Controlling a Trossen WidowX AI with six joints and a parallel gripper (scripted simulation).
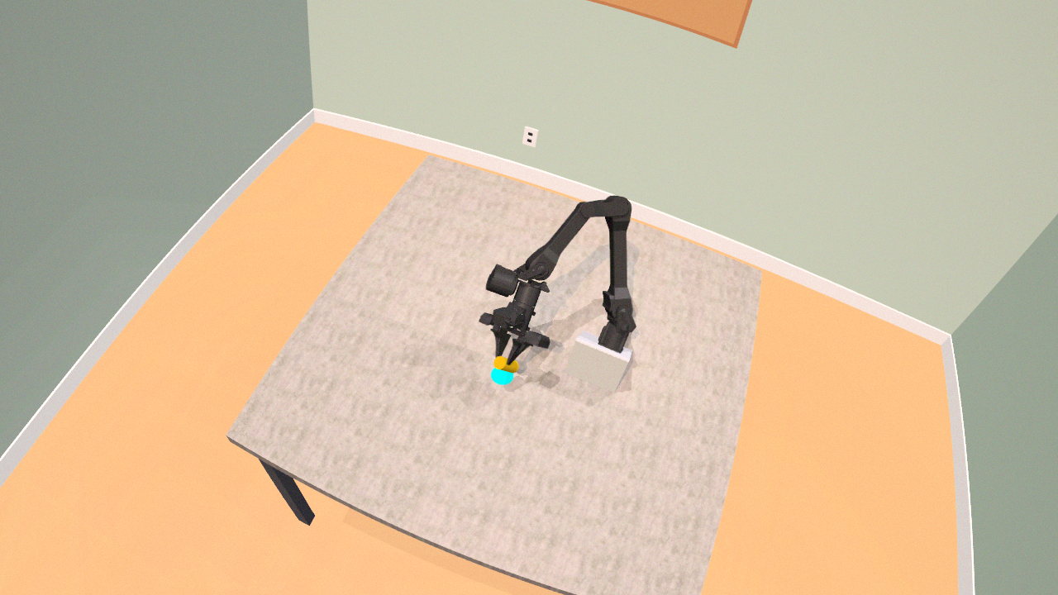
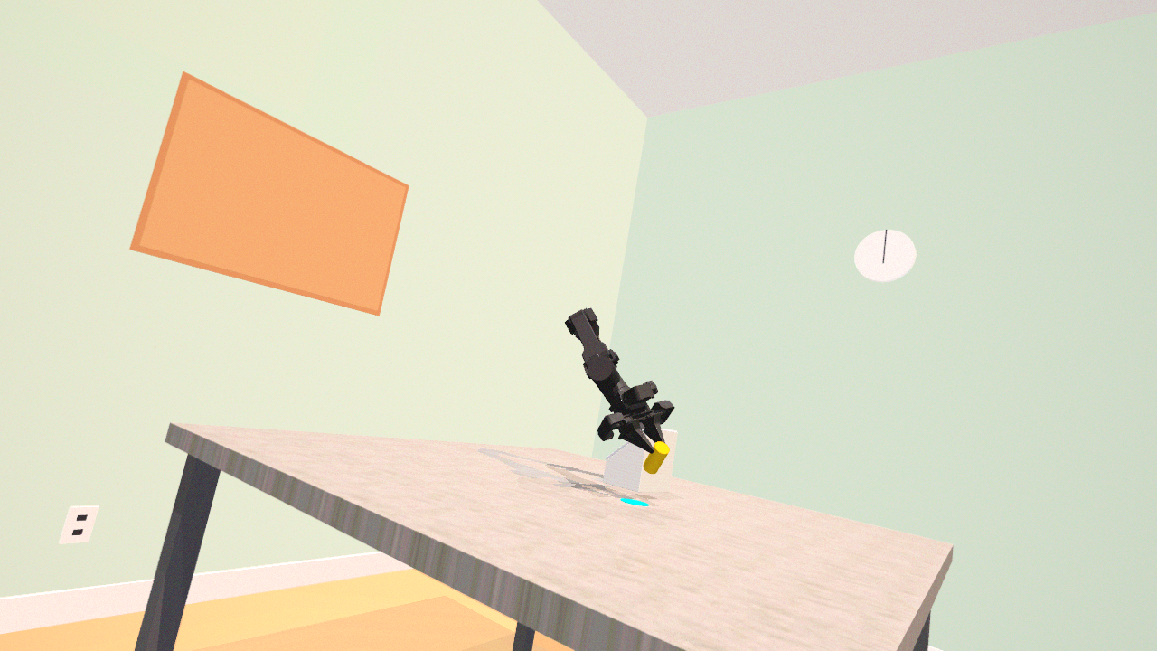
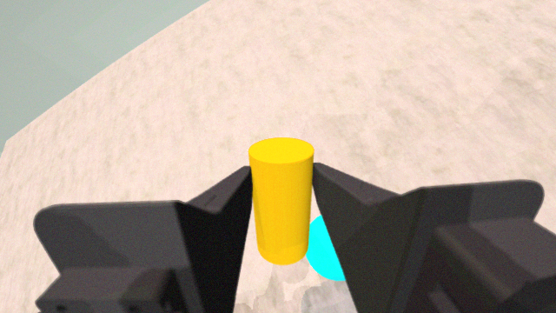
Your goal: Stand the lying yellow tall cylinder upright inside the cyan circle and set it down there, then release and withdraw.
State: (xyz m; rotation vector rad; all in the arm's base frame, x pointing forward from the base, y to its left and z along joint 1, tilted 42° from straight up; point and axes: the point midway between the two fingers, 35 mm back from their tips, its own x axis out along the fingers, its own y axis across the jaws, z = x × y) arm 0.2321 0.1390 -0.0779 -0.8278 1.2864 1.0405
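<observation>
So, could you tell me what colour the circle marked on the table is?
Cyan circle, clearest in the wrist view, beside the held yellow cylinder.

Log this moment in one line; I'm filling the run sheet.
gripper: shut on yellow tall cylinder | cylinder: tilted, airborne | cyan circle: unoccupied

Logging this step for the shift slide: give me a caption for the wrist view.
Gripper shut on the yellow cylinder, cyan circle partly visible beyond it.
</observation>
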